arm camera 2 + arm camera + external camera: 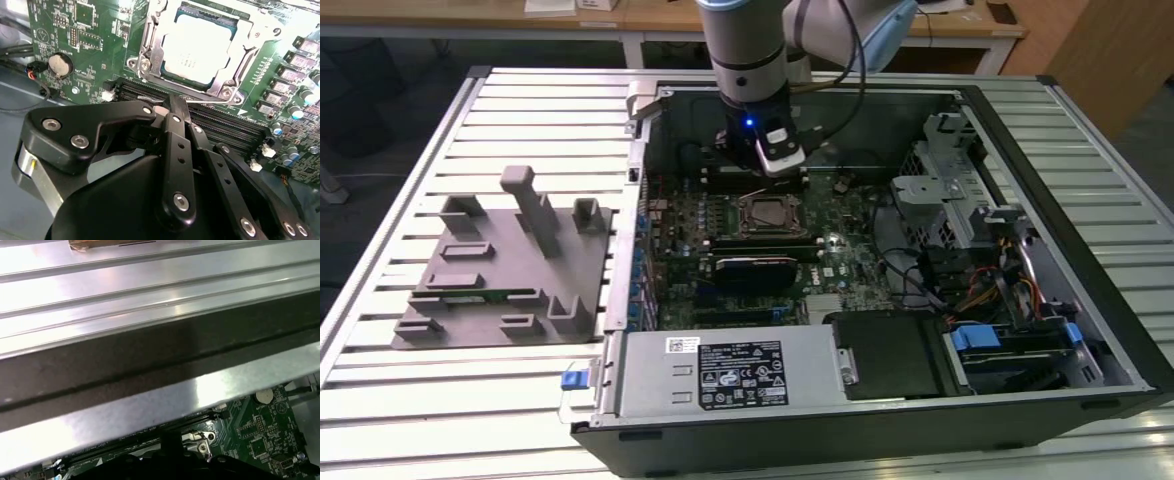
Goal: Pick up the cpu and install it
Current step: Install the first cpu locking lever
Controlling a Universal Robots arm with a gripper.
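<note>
CPU (200,47), a small flat square with a pale, matte silvery-white lid and a thin greenish rim, lies seated in the socket frame (150,60) on the motherboard (85,40), as seen in the second wrist view. The frame around it is bright stamped metal with screw heads at its corners, and it is closed over the chip's edges so that only the middle of the lid is bare. In the exterior view the socket (765,212) sits near the middle of the open computer case (1107,330), towards the far side of the board.

The gripper (172,102) is off the chip, just beside the socket, over the long dark memory slots (220,125) that run along the frame. Its black, smooth linkage bars are studded with round silver bolts, and the fingers (175,107) come together to a narrow tip with nothing between them; it holds nothing. In the exterior view the arm (750,60) comes down from the far edge of the case, a blue light glowing on its wrist.

The green board is crowded with small components, a round silver coin cell (61,64) among them. To the exterior view's left of the case, a grey moulded tray (507,270) with upright posts rests on the ribbed aluminium table (400,170), well apart from the gripper.
</note>
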